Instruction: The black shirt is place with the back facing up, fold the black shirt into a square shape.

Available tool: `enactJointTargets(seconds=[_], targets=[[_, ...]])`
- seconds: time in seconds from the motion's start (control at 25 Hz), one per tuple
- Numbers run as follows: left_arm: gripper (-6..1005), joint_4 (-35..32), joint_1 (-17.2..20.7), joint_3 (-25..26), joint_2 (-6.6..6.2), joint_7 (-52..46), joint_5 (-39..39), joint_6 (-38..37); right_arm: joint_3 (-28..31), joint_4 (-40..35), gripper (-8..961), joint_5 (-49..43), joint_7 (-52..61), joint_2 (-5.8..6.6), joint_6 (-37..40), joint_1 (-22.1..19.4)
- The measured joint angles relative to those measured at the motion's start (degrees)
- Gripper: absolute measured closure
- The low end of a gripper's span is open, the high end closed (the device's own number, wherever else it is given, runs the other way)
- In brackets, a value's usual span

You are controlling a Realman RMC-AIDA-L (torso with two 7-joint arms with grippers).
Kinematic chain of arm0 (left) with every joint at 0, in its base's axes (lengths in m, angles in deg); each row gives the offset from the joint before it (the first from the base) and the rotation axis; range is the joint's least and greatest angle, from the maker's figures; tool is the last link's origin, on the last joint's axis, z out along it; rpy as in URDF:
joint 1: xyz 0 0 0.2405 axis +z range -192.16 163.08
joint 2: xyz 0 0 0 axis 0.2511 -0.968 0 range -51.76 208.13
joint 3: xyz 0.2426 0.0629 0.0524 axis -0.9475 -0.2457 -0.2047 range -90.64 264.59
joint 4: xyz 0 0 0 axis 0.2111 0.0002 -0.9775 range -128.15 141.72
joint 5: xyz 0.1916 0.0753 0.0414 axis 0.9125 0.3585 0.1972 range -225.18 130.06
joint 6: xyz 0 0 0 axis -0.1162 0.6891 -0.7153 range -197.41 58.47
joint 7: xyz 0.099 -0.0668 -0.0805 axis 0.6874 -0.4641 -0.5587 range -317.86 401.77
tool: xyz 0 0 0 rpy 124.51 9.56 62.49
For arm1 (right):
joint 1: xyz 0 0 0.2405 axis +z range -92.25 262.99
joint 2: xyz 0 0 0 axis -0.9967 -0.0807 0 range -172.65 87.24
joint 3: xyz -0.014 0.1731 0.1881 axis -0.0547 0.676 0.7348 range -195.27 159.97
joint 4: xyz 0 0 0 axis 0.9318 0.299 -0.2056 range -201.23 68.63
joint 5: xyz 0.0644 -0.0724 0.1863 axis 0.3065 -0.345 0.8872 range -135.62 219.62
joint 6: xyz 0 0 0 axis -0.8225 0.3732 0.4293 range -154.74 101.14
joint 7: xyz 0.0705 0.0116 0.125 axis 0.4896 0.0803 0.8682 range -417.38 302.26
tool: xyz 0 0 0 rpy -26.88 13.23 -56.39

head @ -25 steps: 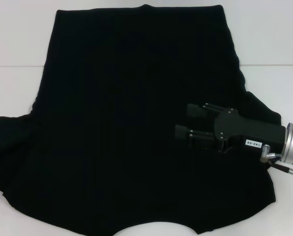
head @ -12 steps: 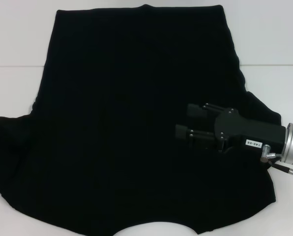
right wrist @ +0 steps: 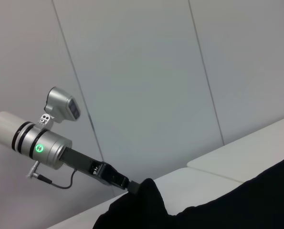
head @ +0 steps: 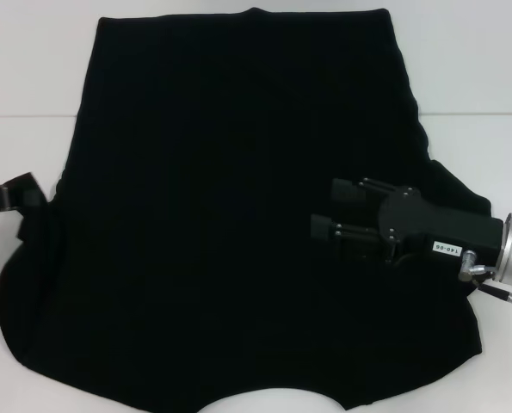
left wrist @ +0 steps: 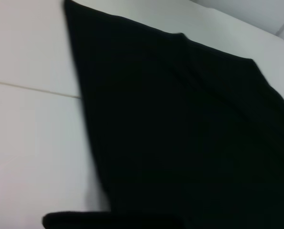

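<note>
Gripping black shirt (head: 238, 215) sleeve: left pincer (head: 23, 196); right pincer (head: 324, 211) above.

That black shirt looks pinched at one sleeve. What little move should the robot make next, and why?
Probably carry that sleeve inward. The left gripper has the black shirt bunched up off the table at its left sleeve, as the right wrist view shows, while the right gripper hovers over the other side.

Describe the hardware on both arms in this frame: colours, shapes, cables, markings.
The right gripper is black and boxy, with a small white label, a silver cylindrical wrist and a thin cable. The left gripper is black too, behind it a silver wrist with black rings, a green light, a grey camera module and a dark cable.
</note>
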Motion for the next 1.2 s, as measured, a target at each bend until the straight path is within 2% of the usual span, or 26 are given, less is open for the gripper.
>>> enactJointTargets(seconds=[0.12,0.52,0.72,1.0,1.2], targets=[[987,0.05,0.03,-2.62,0.68,0.18,-2.09,-0.63,0.24,0.0,100,0.0,0.0,0.03,0.0,-0.14],[986,3.78,-0.81,-4.79,1.75,3.7,-5.27,-2.35,0.29,0.0,101,0.0,0.0,-0.06,0.01,-0.42],[949,5.94,-1.32,-5.43,2.55,6.21,-5.37,-2.22,0.28,0.0,100,0.0,0.0,-0.06,0.01,-0.46],[898,8.79,-2.57,-5.44,2.45,6.58,-5.4,-2.9,0.28,-0.03,99,0.0,0.0,-0.01,0.18,-0.43],[861,9.64,-3.12,-5.44,3.16,7.68,-5.79,-3.89,0.66,-0.34,99,0.0,0.44,0.32,0.04,-0.43]])
